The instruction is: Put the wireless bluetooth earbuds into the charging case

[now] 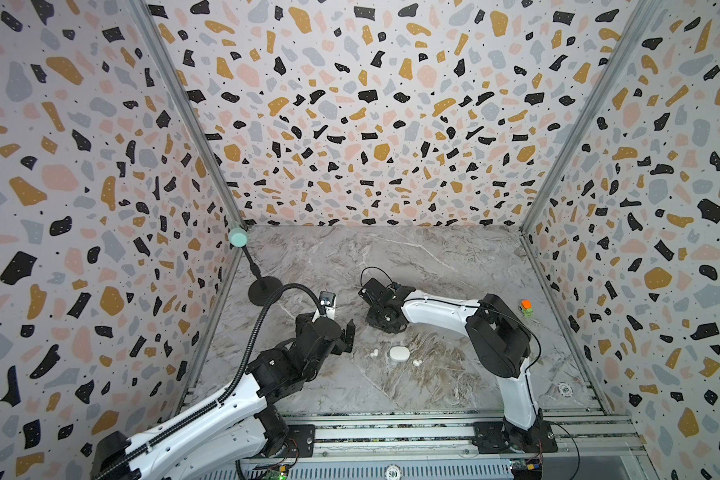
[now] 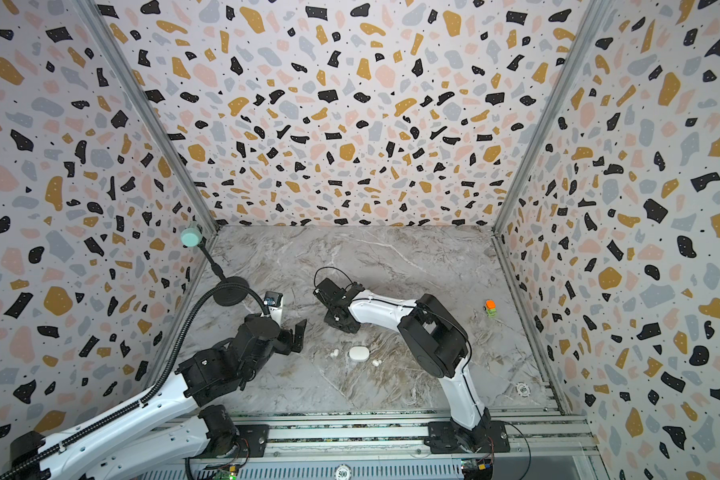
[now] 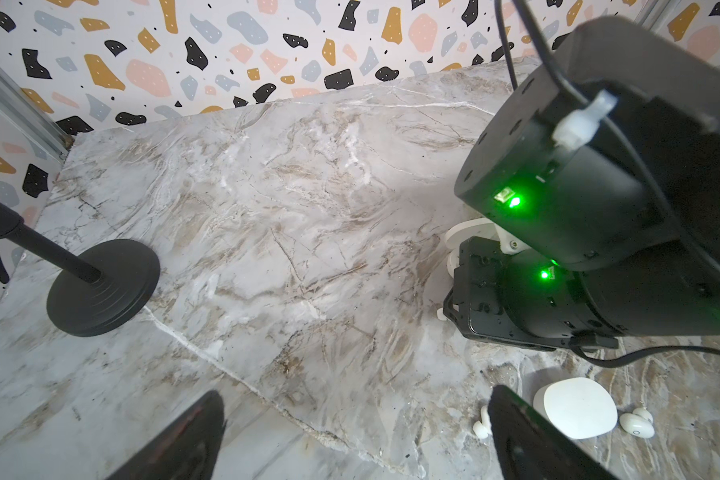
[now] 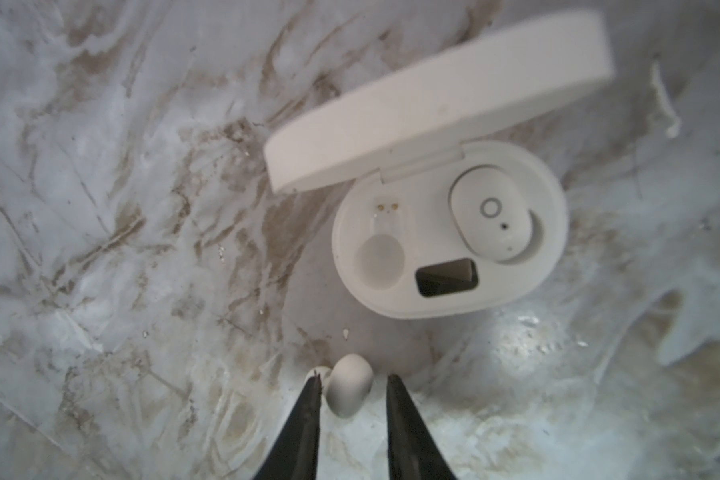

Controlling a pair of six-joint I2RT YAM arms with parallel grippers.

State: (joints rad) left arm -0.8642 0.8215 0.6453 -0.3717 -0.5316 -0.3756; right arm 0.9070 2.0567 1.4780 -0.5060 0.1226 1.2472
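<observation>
In the right wrist view an open white charging case stands with its lid up. One earbud sits in a socket and the other socket is empty. A loose earbud lies on the marble between the narrowly parted fingers of my right gripper; one finger touches it and a small gap shows at the other. In both top views a second, closed case lies with an earbud on each side. My left gripper hovers wide open and empty just left of them.
A black stand base with a teal head is at the back left. An orange and green toy sits near the right wall, and a poker chip lies at the front right. The right arm fills one side of the left wrist view.
</observation>
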